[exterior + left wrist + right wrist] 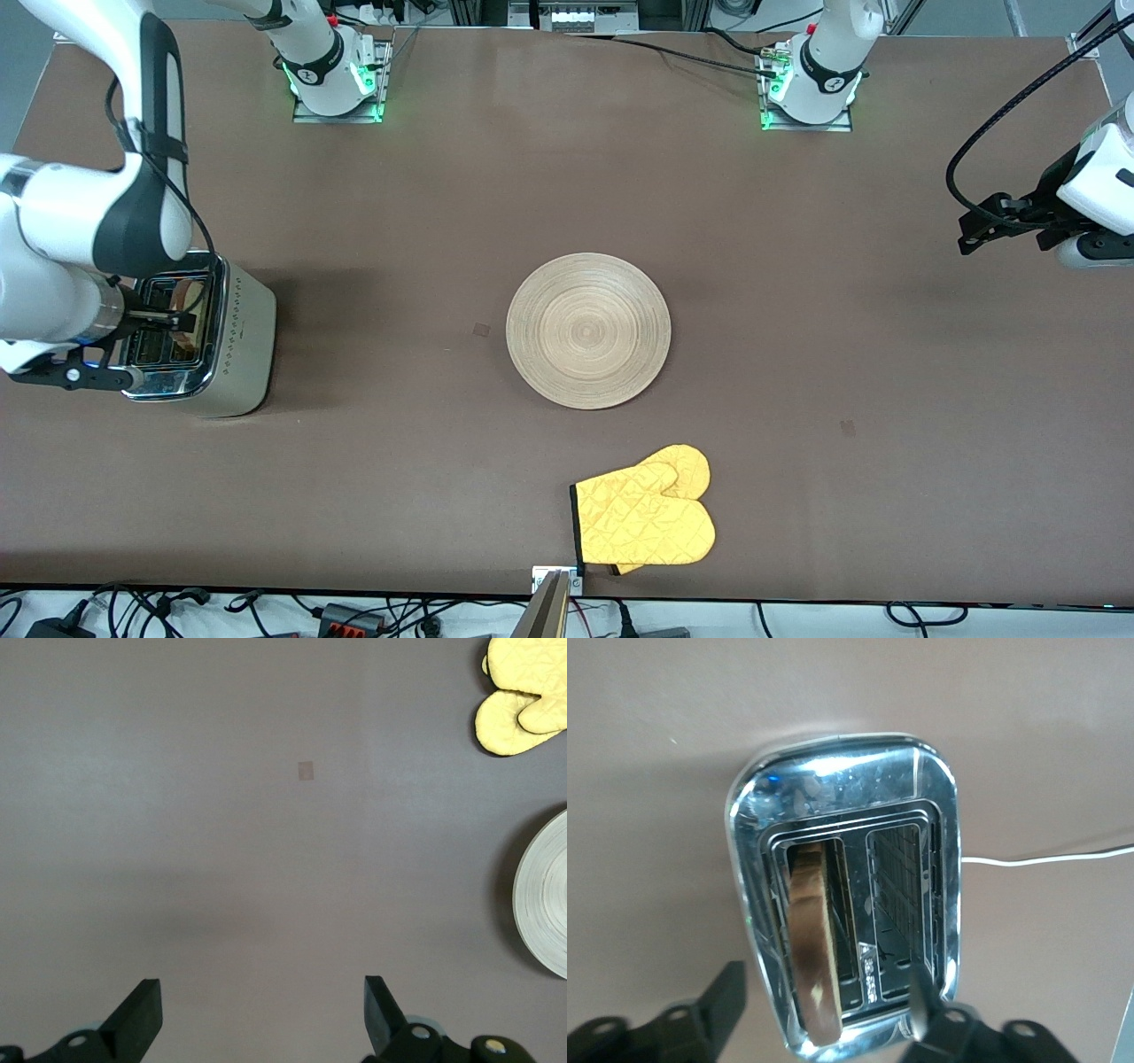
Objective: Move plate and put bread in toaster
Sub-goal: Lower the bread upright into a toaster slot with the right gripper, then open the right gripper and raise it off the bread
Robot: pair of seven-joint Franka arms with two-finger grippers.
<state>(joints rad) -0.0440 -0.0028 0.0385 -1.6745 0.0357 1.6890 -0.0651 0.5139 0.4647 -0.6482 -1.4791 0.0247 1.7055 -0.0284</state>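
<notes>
Item one, nearest the front camera: a pair of quilted yellow oven mitts [647, 521] with dark cuff trim, lying overlapped and flat on the brown matte table [399, 496] close to its front edge. Item two, farther from the camera and near the table's middle: the plate [588, 330], a large round disc of pale wood with concentric ring grain, bare on top, well apart from both grippers. Item three, at the right arm's end of the table: the toaster [232, 341], cream-sided with a polished chrome top, rounded corners, two slots and a row of small marks down its side; a thin white cord [1045, 858] trails from it across the table. Item four: the bread [813, 948], one slice with a brown crust, standing on edge in one slot (its upper edge rises above the chrome, the second slot shows only wire guides). Item five: the right gripper [824, 1005], poised directly over the toaster, its black fingers spread to either side of the slice and not touching it. Item six: the left gripper [261, 1014], idle above bare table toward the left arm's end, fingers wide apart and holding nothing, with the plate's rim and the mitts visible off to one side in its wrist view.
</notes>
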